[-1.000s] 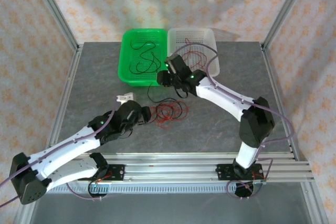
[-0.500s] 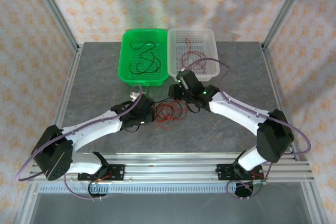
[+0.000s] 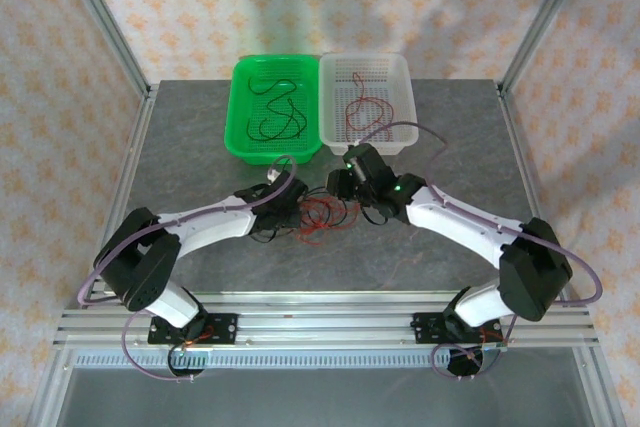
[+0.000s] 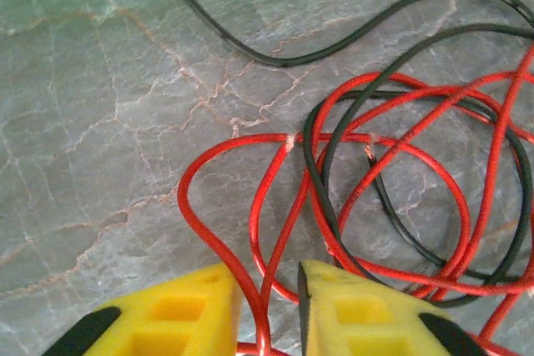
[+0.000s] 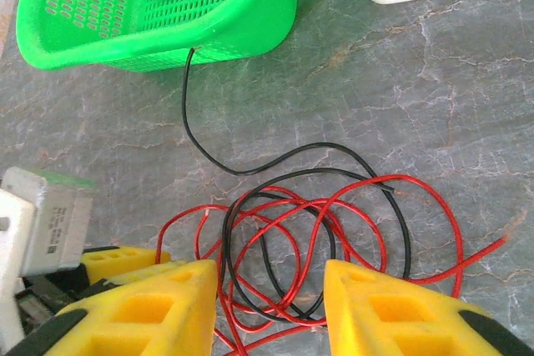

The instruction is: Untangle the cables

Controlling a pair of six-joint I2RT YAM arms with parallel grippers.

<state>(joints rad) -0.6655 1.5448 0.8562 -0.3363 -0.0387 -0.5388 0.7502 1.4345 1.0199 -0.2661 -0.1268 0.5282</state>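
Observation:
A tangle of red and black cables (image 3: 322, 215) lies on the grey table between the two arms. In the left wrist view the cables (image 4: 375, 172) spread ahead and to the right. My left gripper (image 4: 269, 306) is open by a narrow gap, with two red strands running between its yellow fingers. Its fingertips (image 5: 125, 260) sit at the tangle's left edge. My right gripper (image 5: 271, 306) hovers open over the cables (image 5: 309, 231), one finger on each side of the loops, touching none. From above, the left gripper (image 3: 292, 209) and right gripper (image 3: 340, 192) meet at the tangle.
Behind the tangle stand a green basket (image 3: 236, 107) holding black wires (image 3: 275, 112) and a white basket (image 3: 405, 97) holding a red wire (image 3: 362, 107). One black cable end (image 5: 188, 114) runs up to the green basket's wall (image 5: 167, 22). Metal rails border the near edge.
The left arm swung right and forward to reach the tangle's left side. The right arm dropped back from the baskets to hover over the tangle.

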